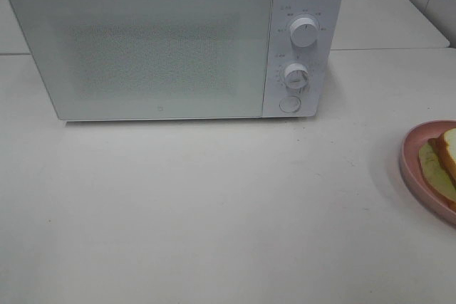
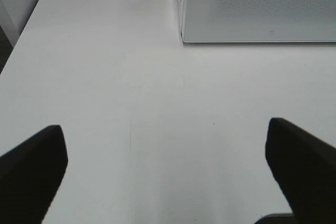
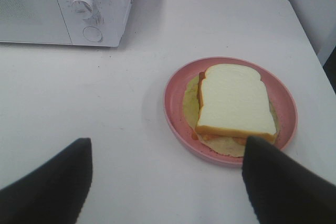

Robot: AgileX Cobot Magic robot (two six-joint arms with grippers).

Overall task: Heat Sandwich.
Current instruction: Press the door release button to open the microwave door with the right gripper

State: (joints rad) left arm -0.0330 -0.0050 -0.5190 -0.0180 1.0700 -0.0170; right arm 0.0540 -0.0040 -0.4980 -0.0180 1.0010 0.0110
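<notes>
bright, even overhead light — soft shadows, slightly hazy, washed-out whites.

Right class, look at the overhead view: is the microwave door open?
No, the microwave door sits shut, flush beside the control panel.

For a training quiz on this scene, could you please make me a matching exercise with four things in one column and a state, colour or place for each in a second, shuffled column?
Things
1. microwave door
2. sandwich
3. plate
4. left gripper

States
a. open, holding nothing
b. pink and round
c. shut
d. lying on the plate

Pairs: 1-c, 2-d, 3-b, 4-a.
</notes>
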